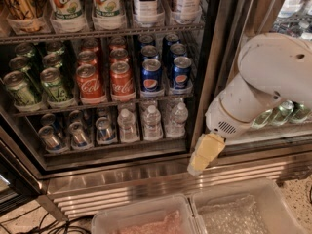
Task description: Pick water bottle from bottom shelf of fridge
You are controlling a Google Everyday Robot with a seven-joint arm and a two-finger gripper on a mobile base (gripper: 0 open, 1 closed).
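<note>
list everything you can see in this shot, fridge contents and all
fridge: one, stainless steel, fills most of the view
water bottles: three in the front row, clear with white caps, right part of the bottom shelf
silver-blue cans: several, left part of the bottom shelf
green cans: several, shelf above, left
red cans: about six, same shelf, middle
blue cans: about six, same shelf, right
tall bottles: several, labelled, top row
green bottles: a few, behind the right glass, partly hidden
plastic bins: two, clear, below the fridge
cables: dark, floor at lower left
arm: one, white, right side
gripper: one, pale yellow, hanging by the steel post right of the bottom shelf, apart from the bottles
</note>
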